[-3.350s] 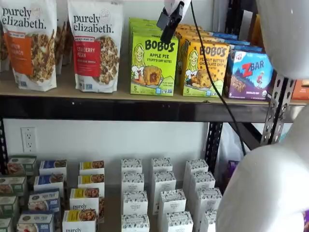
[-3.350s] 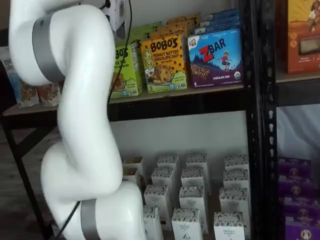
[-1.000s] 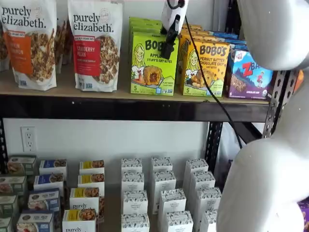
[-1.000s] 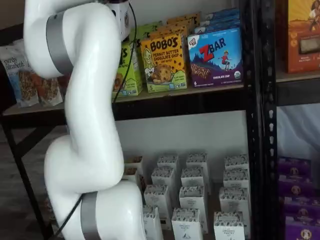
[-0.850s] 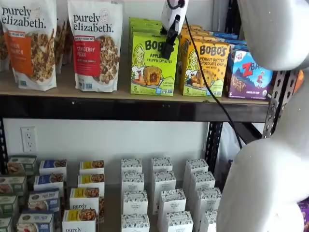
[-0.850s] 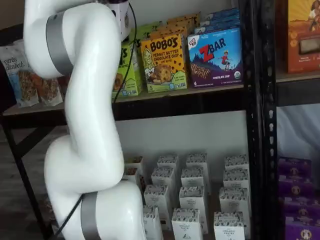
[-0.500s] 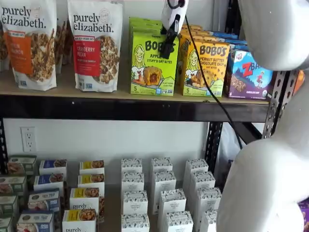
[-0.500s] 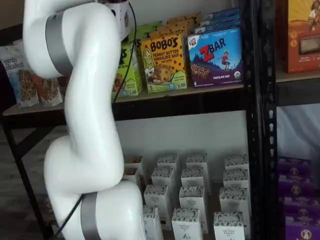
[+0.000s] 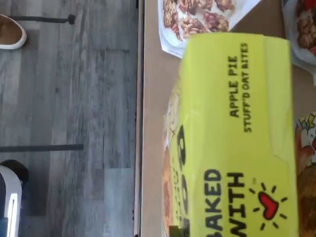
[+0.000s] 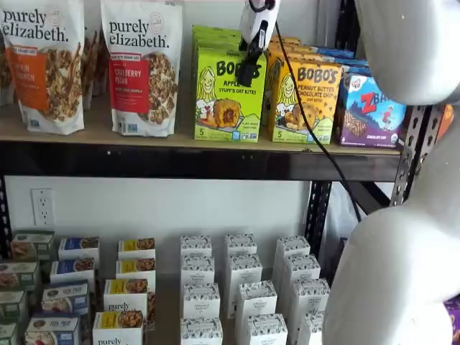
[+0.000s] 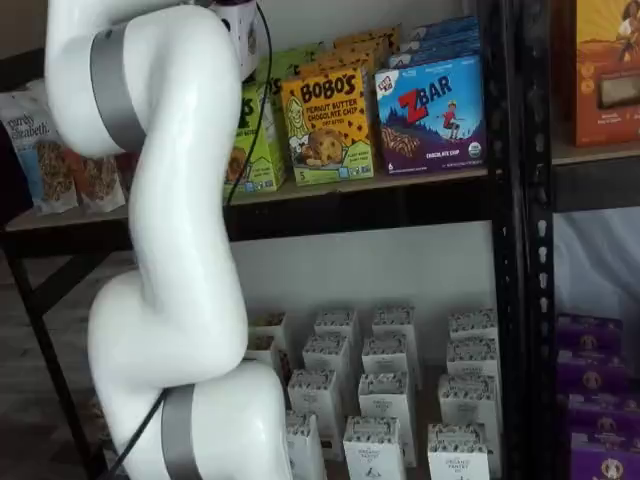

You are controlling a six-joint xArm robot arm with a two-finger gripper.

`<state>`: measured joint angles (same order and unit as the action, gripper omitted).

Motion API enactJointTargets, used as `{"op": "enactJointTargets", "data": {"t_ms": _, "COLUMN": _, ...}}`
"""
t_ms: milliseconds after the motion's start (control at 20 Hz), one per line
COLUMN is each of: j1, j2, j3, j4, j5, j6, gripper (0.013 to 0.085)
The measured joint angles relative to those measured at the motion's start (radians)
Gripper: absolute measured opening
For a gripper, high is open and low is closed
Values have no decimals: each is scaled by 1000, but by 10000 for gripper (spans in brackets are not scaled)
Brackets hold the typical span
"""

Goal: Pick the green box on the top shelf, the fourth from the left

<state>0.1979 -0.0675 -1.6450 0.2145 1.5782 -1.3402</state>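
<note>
One lime-green carton, the green box (image 10: pixel 228 95), stands upright on the top shelf (image 10: pixel 180 162), at the front of its row, and it is the landmark for everything else here. Directly over its upper right corner hangs the gripper (image 10: pixel 247 72), a white body with black fingers pointing down across the box's front face. Compared with a few seconds ago, when the gripper hovered higher and a little off to the right of the box, it now sits lower, tight against the box top, and over the last second it has barely moved. Only a dark, side-on sliver of the fingers shows, so I cannot tell whether they are spread, pressed together, or pinching the carton. In the wrist view the box's yellow-green top panel (image 9: pixel 232 138), printed with "Apple Pie Stuff'd Oat Bites", fills much of the right half of the picture, which suggests the camera is very close above it. Just right of the green box stands a yellow-orange Bobo's box (image 10: pixel 305 103), with a blue Zbar box (image 10: pixel 370 111) beyond that; just left is a Purely Elizabeth cranberry pecan bag (image 10: pixel 142 66). My judgement: the approach looks finished and the grasp is the step in hand, with the lift not yet begun.
</note>
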Motion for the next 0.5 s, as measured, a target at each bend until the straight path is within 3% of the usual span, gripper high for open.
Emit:
{"op": "enactJointTargets", "data": {"t_ms": 200, "j1": 1, "j2": -2, "j3": 3, "j4": 1, "j5": 0, "j6": 1, "gripper": 290}}
{"op": "enactJointTargets", "data": {"t_ms": 500, "j1": 1, "j2": -3, "j3": 2, "j4": 9, "j5": 2, "j6": 2, "gripper": 290}}
